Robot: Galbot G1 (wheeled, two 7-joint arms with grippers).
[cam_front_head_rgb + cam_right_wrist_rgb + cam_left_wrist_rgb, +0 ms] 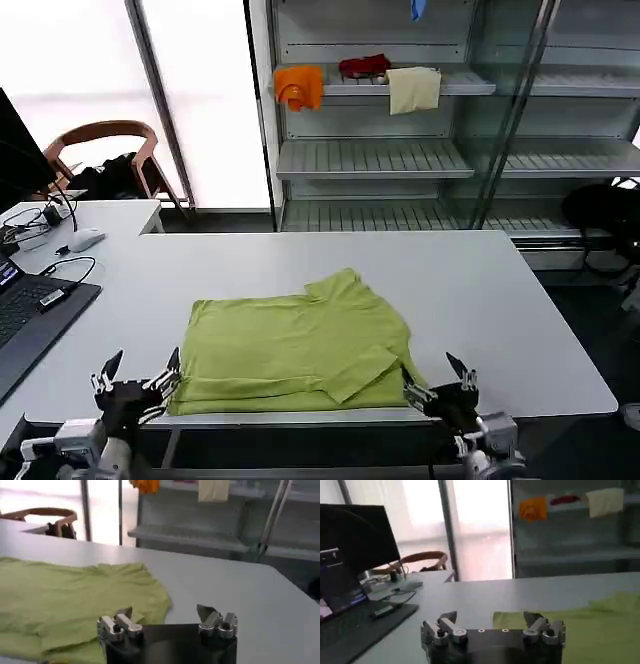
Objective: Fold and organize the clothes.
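The lime-green T-shirt [295, 345] lies partly folded on the white table [470, 290], near the front edge, with one sleeve folded over its right side. My left gripper [137, 372] hovers open at the shirt's front left corner, empty. In the left wrist view the left gripper [491, 617] has its fingers spread, with the shirt [600, 625] just beyond. My right gripper [436, 376] is open at the front right corner. In the right wrist view the right gripper [165, 613] is open and empty over the shirt's edge [75, 595].
A laptop [25, 310] with cables and a mouse [85, 239] lies at the table's left. A wooden chair [105, 150] stands behind it. Shelves [380, 90] at the back hold an orange cloth [299, 86], a red item and a cream cloth [414, 89].
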